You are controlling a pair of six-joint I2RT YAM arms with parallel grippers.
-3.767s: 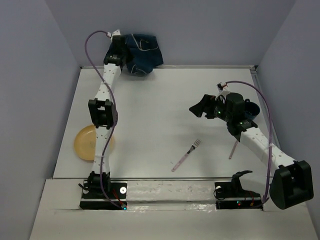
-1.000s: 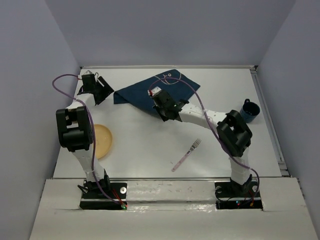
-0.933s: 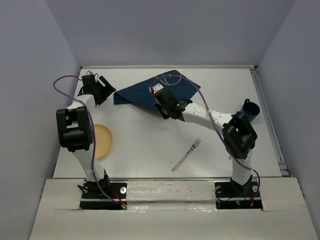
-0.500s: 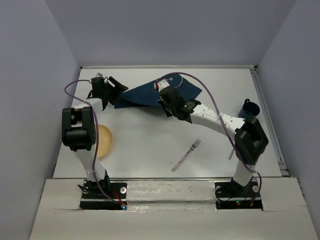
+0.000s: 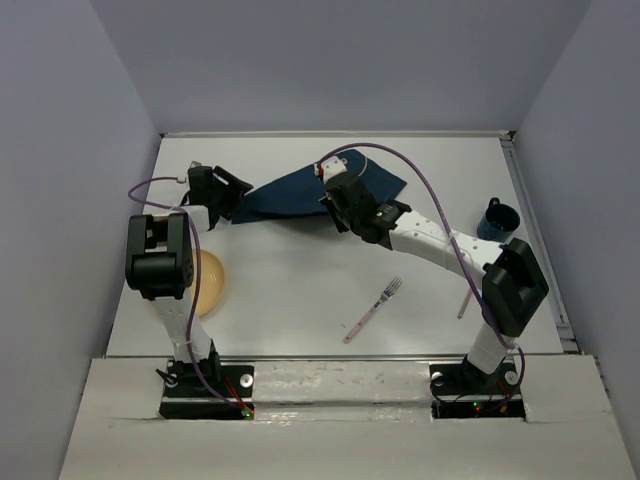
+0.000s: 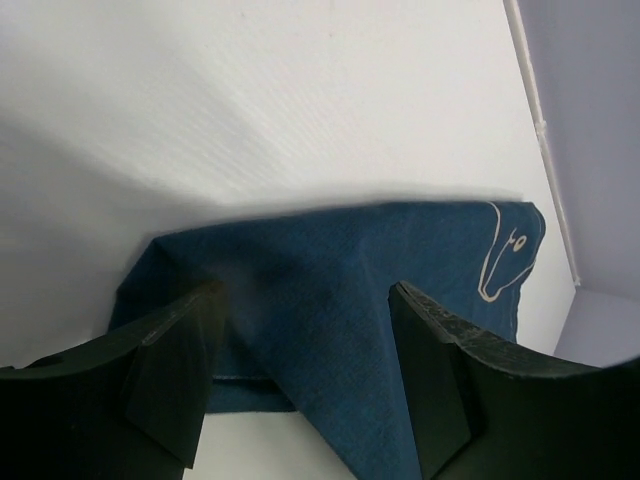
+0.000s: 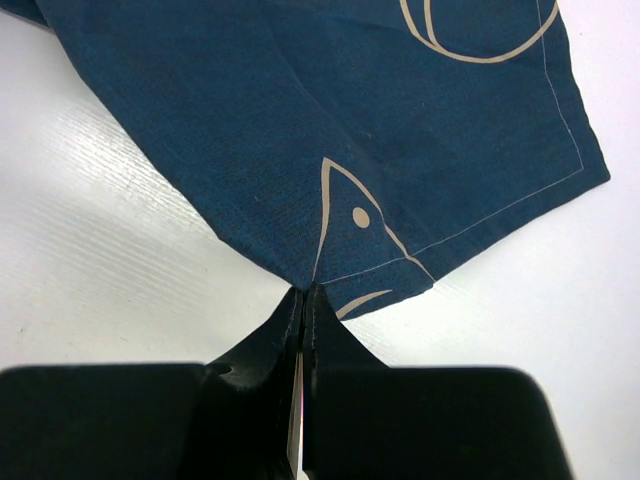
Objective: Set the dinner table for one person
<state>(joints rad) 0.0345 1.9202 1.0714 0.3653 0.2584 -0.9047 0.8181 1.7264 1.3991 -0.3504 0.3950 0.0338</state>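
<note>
Now both arms reach forward: right claw point(image 7: 302, 300) pinches placemat point(image 5: 290, 192) edge (fingers together), left claw point(image 6: 303, 310) gapes over corner.

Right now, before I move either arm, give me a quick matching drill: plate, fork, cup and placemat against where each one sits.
1 plate
2 fork
3 cup
4 placemat

A pinched at its edge by the right gripper
B by the right edge of the dinner table
C near-left part of the tabletop
D lying free, near the middle

Pairs: 1-C, 2-D, 3-B, 4-A
</note>
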